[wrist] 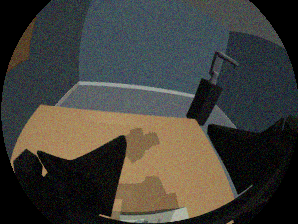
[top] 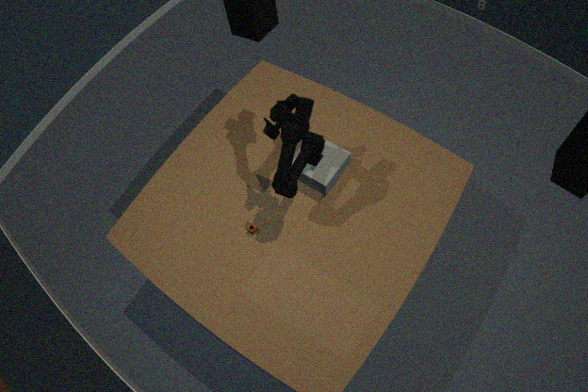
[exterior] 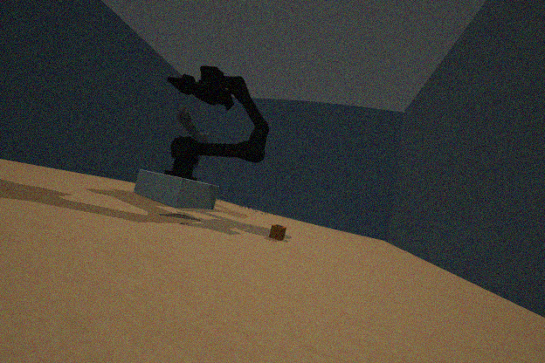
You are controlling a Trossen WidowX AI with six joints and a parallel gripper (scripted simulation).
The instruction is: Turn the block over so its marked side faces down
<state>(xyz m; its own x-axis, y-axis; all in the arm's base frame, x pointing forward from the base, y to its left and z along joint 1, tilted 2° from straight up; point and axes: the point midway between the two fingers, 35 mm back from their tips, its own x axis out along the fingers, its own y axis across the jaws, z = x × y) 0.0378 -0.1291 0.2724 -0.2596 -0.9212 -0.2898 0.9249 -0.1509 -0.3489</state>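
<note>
the small orange block (top: 252,229) (exterior: 278,232) sat by itself on the table (top: 287,306) (exterior: 288,305) (wrist: 90,125), to the left of the pale plinth (top: 334,165) (exterior: 179,196) (wrist: 150,216) and nearer in the top view, well apart from it. the plinth presumably served to raise the arm (top: 285,162) (exterior: 255,118) so it could reach down over the work; the arm was folded, its elbow out and its wrist carried back high, probably to keep clear until a reach began. the gripper (top: 288,109) (exterior: 199,92) (wrist: 168,135) hung well above the table, its fingers released and wide apart with nothing between them, and the block was out of the wrist view. that spread would likely suit a grip on two opposite sides, leaving room to roll the block over. as for its looks, the block was a compact, roughly cubic thing, dull orange, browner on the sides in the exterior view. a dark spot showed on its upper face from above, seemingly the mark, so the turn appeared not yet made. it stood flat, though the grain and dim light hid the mark's exact shape.
</note>
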